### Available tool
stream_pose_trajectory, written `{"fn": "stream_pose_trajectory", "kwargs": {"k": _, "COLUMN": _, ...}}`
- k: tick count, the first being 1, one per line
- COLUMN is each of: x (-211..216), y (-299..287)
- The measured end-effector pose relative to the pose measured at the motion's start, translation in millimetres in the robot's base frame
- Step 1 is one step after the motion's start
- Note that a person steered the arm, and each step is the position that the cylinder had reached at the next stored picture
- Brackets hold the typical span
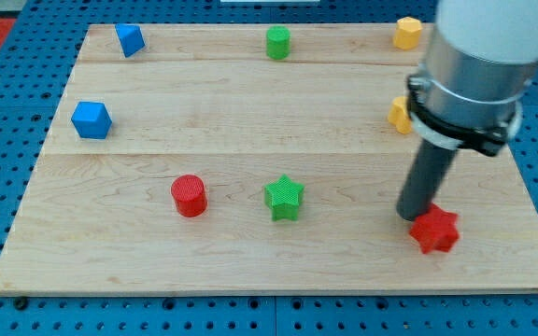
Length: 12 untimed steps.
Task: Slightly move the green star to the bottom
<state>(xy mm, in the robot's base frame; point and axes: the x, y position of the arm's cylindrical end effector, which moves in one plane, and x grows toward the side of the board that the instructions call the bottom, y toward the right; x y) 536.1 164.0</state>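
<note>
Eight small blocks are seen on a wooden board (250, 112), which is laid on a blue sheet full of holes (7, 121). At the view's far left, a blue block with many flat sides (92, 120) is found close to the board's left edge. Up and a bit to the right of it, a second blue block (130, 39), a tilted one, is placed near the view's top. Lower down, a red round block (189, 196) is set upright. Near the view's top, in the middle, a green round block (278, 42) is seen. Below it, well apart, the green star (284, 197) is laid flat, just right of the red round block but not touching it. Further right, a yellow block (407, 33) is placed at the top edge, and a second yellow block (399, 115) is partly hidden behind the arm. Low on the view's right, a red star (435, 231) is found. My tip (415, 215) is set down right against the top left side of the red star, well apart from the green star. No hand is fitted to the arm, only the dark rod, so nothing is held. The space between the green star and the bottom edge is kept bare.
</note>
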Motion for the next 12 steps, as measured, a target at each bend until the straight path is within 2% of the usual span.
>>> {"fn": "stream_pose_trajectory", "kwargs": {"k": 2, "x": -0.1, "y": -15.2}}
{"fn": "stream_pose_trajectory", "kwargs": {"k": 5, "x": -0.8, "y": -68.6}}
{"fn": "stream_pose_trajectory", "kwargs": {"k": 9, "x": -8.2, "y": -73.8}}
{"fn": "stream_pose_trajectory", "kwargs": {"k": 12, "x": -27.6, "y": -104.2}}
